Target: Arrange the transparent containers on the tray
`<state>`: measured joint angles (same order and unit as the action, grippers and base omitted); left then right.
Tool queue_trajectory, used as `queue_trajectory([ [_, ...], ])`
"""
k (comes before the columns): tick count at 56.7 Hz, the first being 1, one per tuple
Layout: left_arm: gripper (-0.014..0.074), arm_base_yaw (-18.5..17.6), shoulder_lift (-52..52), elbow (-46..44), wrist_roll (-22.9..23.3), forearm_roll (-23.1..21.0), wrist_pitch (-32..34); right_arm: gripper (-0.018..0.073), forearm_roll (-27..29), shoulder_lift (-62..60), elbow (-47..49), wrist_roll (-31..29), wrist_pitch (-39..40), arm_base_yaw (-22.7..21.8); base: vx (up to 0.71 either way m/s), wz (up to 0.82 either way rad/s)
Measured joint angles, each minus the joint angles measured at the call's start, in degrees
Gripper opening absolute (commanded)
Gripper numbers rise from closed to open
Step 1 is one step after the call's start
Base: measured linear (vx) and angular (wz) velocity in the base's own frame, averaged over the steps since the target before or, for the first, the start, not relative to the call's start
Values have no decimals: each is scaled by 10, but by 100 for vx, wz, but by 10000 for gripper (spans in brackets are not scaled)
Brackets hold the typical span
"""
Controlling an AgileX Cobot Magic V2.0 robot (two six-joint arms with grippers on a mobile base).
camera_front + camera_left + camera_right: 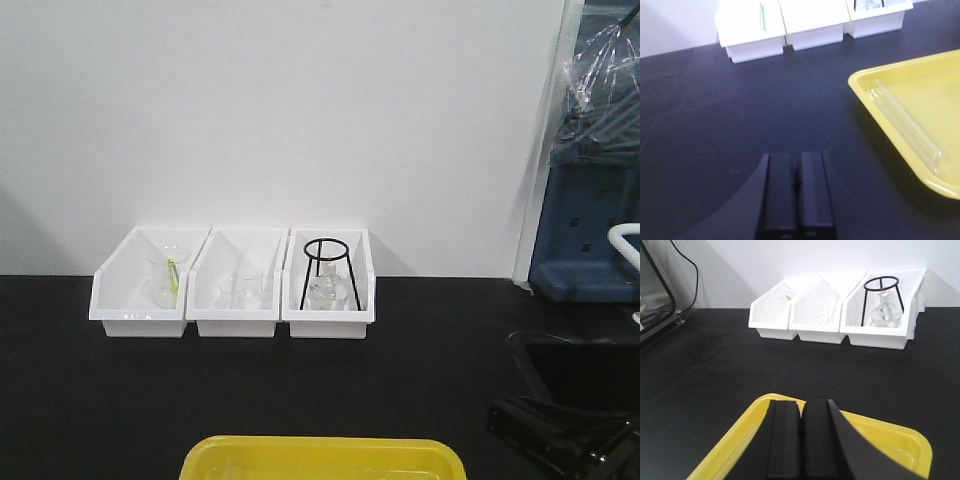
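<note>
The yellow tray [940, 85] lies on the black tabletop, its far rim [320, 452] showing at the bottom of the front view. Two clear test tubes rest side by side inside it along its left rim, one tube [911, 118] just inward of the other tube [904, 130], mouths toward the bins. My left gripper [796, 156] is shut with nothing in it, low over the bare table left of the tray. My right gripper [801, 405] is shut and empty above the tray's far corner [890, 435]. The tubes are hidden in the right wrist view.
Three white bins stand at the back wall: the left bin [140, 290] holds a beaker with a yellow-green item, the middle bin [238, 290] small beakers, the right bin [330, 290] a black tripod stand over a flask. Blue equipment [590, 230] stands at far right.
</note>
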<state>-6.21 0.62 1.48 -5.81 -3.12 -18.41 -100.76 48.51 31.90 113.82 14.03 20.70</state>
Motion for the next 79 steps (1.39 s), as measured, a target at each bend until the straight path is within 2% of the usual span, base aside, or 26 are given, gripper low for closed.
queue_trajectory([
  [56,-6,2,0,0,-1,2,-2,-11,0,2,0,1,0,0,0,0],
  [60,-6,2,0,0,-1,2,-2,-11,19,5,0,-19,-3,0,0,0],
  [64,-6,2,0,0,-1,2,-2,-11,83,8,0,-79,-15,0,0,0],
  [67,-6,2,0,0,-1,2,-2,-11,177,10,0,-183,-34,0,0,0],
  [68,-6,2,0,0,-1,2,-2,-11,189,10,0,-195,-36,0,0,0],
  [71,-6,2,0,0,-1,2,-2,-11,304,11,0,-309,-60,0,0,0],
  [73,-6,2,0,0,-1,2,-2,-11,405,11,0,-408,-81,0,0,0],
  [75,-6,2,0,0,-1,2,-2,-11,495,11,0,-478,-97,0,0,0],
  [76,-6,2,0,0,-1,2,-2,-11,532,11,0,-532,-111,0,0,0],
  [78,-6,2,0,0,-1,2,-2,-11,607,11,0,-602,-132,0,0,0],
  [79,-6,2,0,0,-1,2,-2,-11,679,11,0,-656,-149,0,0,0],
])
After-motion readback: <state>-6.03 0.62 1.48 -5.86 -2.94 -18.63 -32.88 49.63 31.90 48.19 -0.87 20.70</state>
